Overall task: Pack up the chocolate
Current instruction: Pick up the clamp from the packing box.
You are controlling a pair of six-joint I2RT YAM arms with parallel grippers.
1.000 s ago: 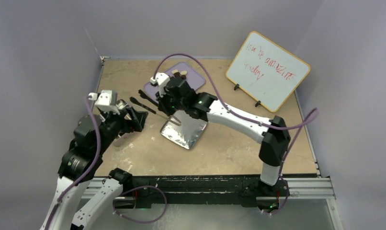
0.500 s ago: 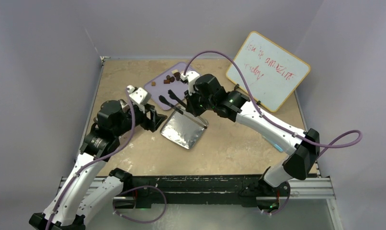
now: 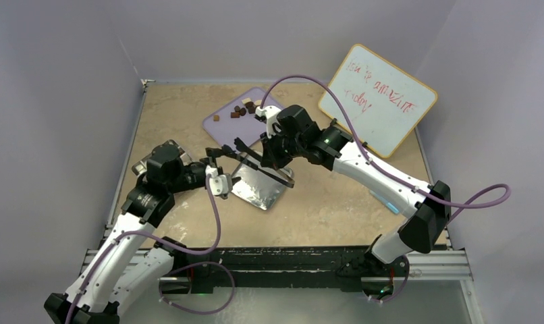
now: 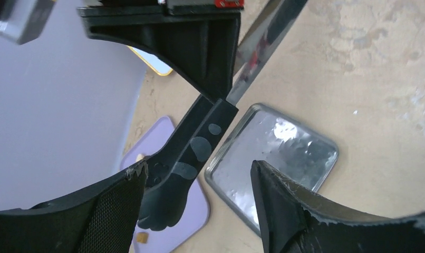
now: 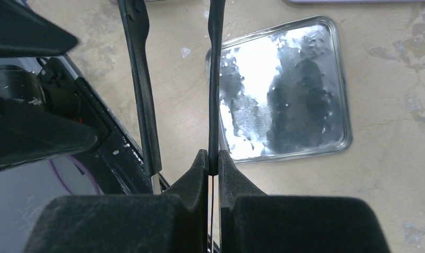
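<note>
Chocolate lumps (image 3: 246,108) strung aslant on lilac tray (image 3: 222,128) at far edge of counter (image 3: 175,108), axes indiscernible; right pincer (image 5: 213,158) clamping black tongs (image 5: 141,95), left pincer (image 4: 197,168) wide.

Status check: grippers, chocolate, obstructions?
Right gripper shut on tongs. Left gripper open, close by. Chocolate on lilac tray; foil square empty. No obstruction seen.

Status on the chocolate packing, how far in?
Done: nothing packed; the foil tray is empty. In hand: the right gripper is shut on one arm of the black tongs above that tray; the left gripper is open near the tongs' tips, holding nothing. Left: all of it; the chocolate lies on the lilac tray at the back.
</note>
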